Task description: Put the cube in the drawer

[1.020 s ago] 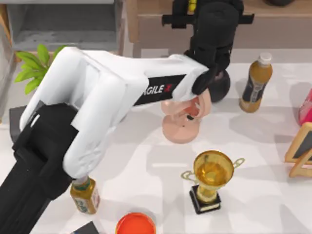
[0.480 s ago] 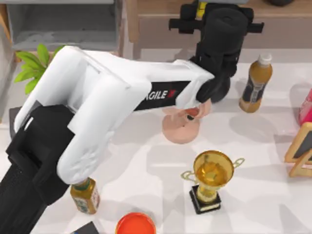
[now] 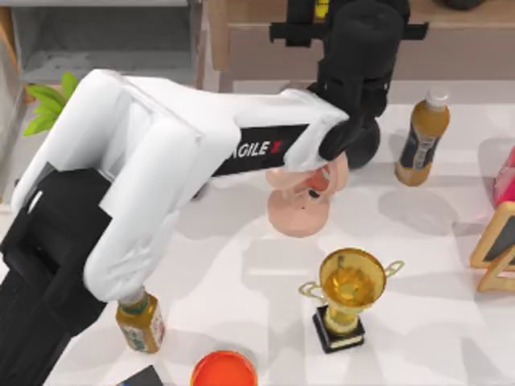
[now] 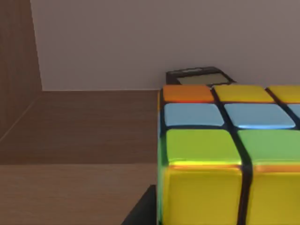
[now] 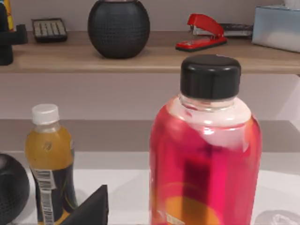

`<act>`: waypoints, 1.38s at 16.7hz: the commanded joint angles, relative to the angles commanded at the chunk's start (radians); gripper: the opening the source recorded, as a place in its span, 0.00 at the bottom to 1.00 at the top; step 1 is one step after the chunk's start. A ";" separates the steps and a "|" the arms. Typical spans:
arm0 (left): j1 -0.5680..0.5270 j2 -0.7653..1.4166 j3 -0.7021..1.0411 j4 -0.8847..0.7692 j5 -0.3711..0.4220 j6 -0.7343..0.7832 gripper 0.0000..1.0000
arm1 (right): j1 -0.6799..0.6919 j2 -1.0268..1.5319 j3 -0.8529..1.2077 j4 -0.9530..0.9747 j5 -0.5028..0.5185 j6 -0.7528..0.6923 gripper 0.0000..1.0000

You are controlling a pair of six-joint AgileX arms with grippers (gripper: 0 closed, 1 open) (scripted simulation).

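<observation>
PROGRESS: early, cube not yet in drawer | CUBE: small yellow, green and blue tiled puzzle cube [image 4: 220, 159] held in the left gripper | LEFT GRIPPER [image 3: 322, 12]: reached to the shelf at the cube; grasp made, finger spread cannot be told | DRAWER: grey-walled open box [image 3: 105, 40], far left | LEFT TO DO: carry across, release.

cube [image 4: 225, 154]: yellow, green, blue, orange tiles, black grid
my left arm [image 3: 161, 153]: white shell, black wrist
trophy [image 3: 348, 289]: gold, black base
bottle [image 5: 205, 154]: pink-red, black cap
stapler [image 5: 200, 33]: red
</observation>
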State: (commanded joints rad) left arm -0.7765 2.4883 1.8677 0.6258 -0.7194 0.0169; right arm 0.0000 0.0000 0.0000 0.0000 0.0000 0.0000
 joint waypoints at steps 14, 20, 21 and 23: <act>0.024 -0.230 0.125 -0.861 0.278 -0.036 0.00 | 0.000 0.000 0.000 0.000 0.000 0.000 1.00; 0.155 -0.329 0.257 -1.523 0.457 0.009 0.00 | 0.000 0.000 0.000 0.000 0.000 0.000 1.00; 0.196 -0.335 0.287 -1.620 0.481 0.023 0.00 | 0.000 0.000 0.000 0.000 0.000 0.000 1.00; 0.293 -0.337 0.353 -1.795 0.523 0.053 0.00 | 0.000 0.000 0.000 0.000 0.000 0.000 1.00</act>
State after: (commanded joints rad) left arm -0.4831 2.1518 2.2211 -1.1688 -0.1966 0.0703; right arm 0.0000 0.0000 0.0000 0.0000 0.0000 0.0000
